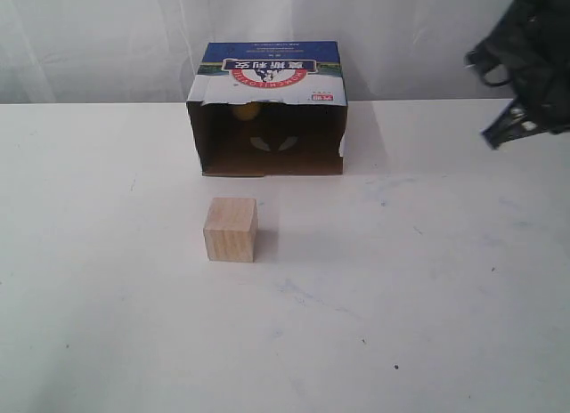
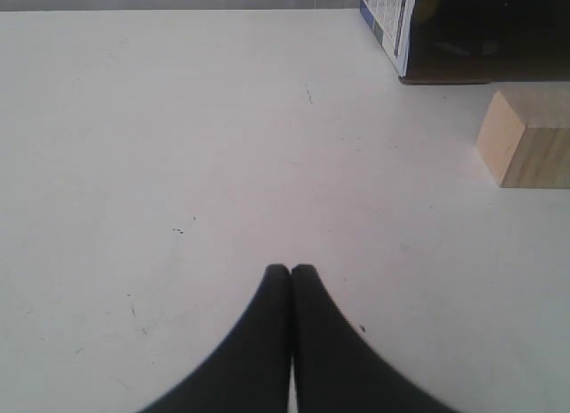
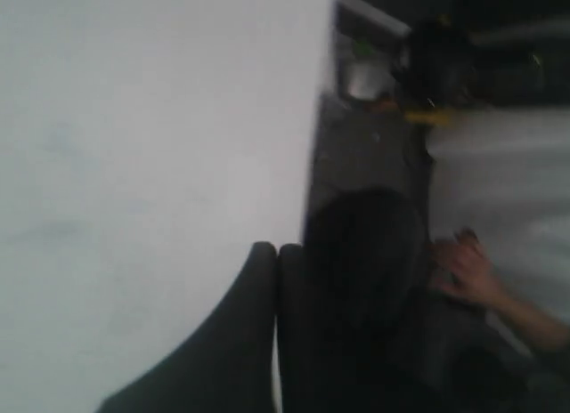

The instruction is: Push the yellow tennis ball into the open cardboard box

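Both my pincers are pinched shut on nothing, left gripper (image 2: 290, 271) over the table (image 1: 107, 324) and right gripper (image 3: 276, 250) out by its edge. Past the wooden cube (image 1: 231, 230), the yellow tennis ball (image 1: 242, 113) already sits deep inside the open cardboard box (image 1: 272, 68). Looks light and rolly, so I'd nudge it at mid-height with closed tips, not grab.

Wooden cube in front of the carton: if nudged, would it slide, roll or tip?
The wooden cube sits flat on the table, so it would probably slide, not roll. It looks as wide as tall, so a low push seems unlikely to tip it. Its grain suggests stiff, solid wood.
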Controlling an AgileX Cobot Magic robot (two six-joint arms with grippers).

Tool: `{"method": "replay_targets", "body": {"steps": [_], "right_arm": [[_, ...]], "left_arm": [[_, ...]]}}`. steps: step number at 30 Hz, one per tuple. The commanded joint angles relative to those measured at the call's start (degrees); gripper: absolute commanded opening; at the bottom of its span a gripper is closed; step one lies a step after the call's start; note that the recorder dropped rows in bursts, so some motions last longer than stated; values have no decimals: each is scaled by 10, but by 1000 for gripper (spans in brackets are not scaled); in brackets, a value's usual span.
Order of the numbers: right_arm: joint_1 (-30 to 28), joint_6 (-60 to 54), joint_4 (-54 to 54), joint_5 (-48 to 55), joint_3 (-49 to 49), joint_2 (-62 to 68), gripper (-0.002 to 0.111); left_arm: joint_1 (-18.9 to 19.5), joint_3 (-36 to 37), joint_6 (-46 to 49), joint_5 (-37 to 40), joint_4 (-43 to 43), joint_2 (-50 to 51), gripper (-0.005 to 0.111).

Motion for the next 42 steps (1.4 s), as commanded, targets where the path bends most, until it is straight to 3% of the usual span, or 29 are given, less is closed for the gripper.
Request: {"method": "replay_targets", "body": {"steps": [1, 5, 7, 8, 13, 16, 20, 25, 30, 42], "right_arm": [[-87, 99, -39, 87, 1, -25, 0], [-134, 247, -11, 126, 1, -46, 0], [-140, 242, 46, 126, 1, -71, 0], [-140, 217, 75, 126, 1, -84, 0], [-140, -39, 336, -73, 1, -177, 0], [-140, -140, 402, -147, 1, -237, 0], [-140, -166, 402, -189, 1, -321, 0], [-140, -187, 405, -142, 7, -429, 0], [-135, -188, 422, -189, 49, -562, 0], [-19, -207, 421, -204, 221, -849, 0]], "left_arm": [[-2, 1, -1, 0, -8, -3, 0], [-2, 1, -1, 0, -8, -3, 0], [-2, 1, -1, 0, -8, -3, 0], [-2, 1, -1, 0, -8, -3, 0], [-2, 1, -1, 0, -8, -3, 0], [-2, 1, -1, 0, -8, -3, 0], [-2, 1, -1, 0, -8, -3, 0], [-2, 1, -1, 0, -8, -3, 0], [-2, 1, -1, 0, -8, -3, 0], [-2, 1, -1, 0, -8, -3, 0]]}}
